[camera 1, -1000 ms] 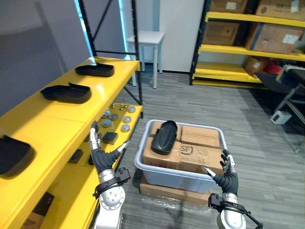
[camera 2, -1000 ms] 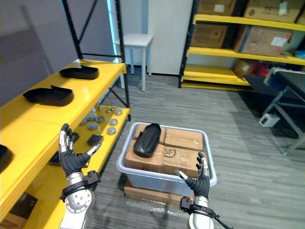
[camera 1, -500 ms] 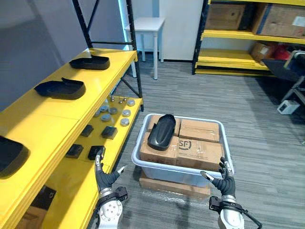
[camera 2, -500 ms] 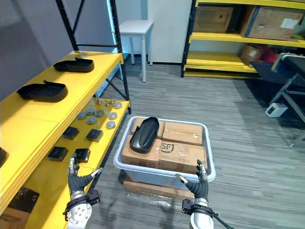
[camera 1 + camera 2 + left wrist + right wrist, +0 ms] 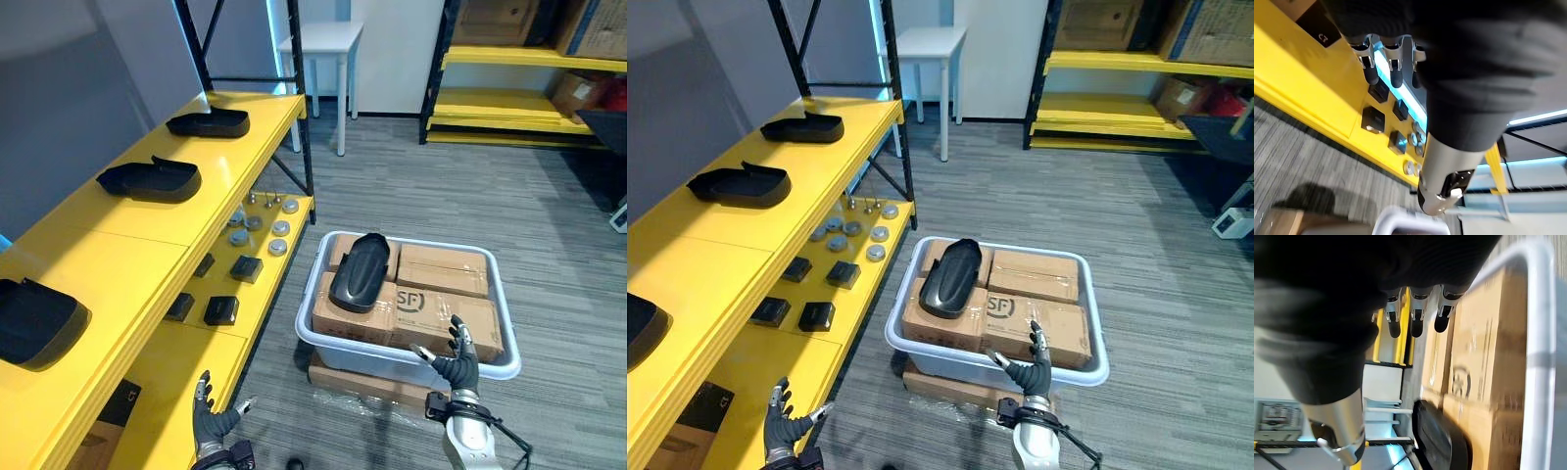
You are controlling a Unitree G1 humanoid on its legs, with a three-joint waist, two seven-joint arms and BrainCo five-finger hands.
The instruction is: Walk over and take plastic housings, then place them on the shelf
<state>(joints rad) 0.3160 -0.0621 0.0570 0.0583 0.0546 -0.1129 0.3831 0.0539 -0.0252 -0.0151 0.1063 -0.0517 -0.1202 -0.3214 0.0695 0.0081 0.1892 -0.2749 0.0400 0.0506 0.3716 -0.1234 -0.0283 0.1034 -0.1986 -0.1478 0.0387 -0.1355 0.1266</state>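
The housing [image 5: 360, 271] in the tub [image 5: 353, 360] is glossy black, like the housings on the shelf [image 5: 150, 179]. The shelf [image 5: 127, 245] is bright yellow, the boxes [image 5: 446, 313] plain brown, the tub pale grey-white, the floor [image 5: 411, 196] grey with fine stripes.

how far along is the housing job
Done: three housings lie on the shelf top. In hand: nothing; the left hand and right hand are open and empty. Left: the last housing lies on the boxes in the bin, not yet picked up.
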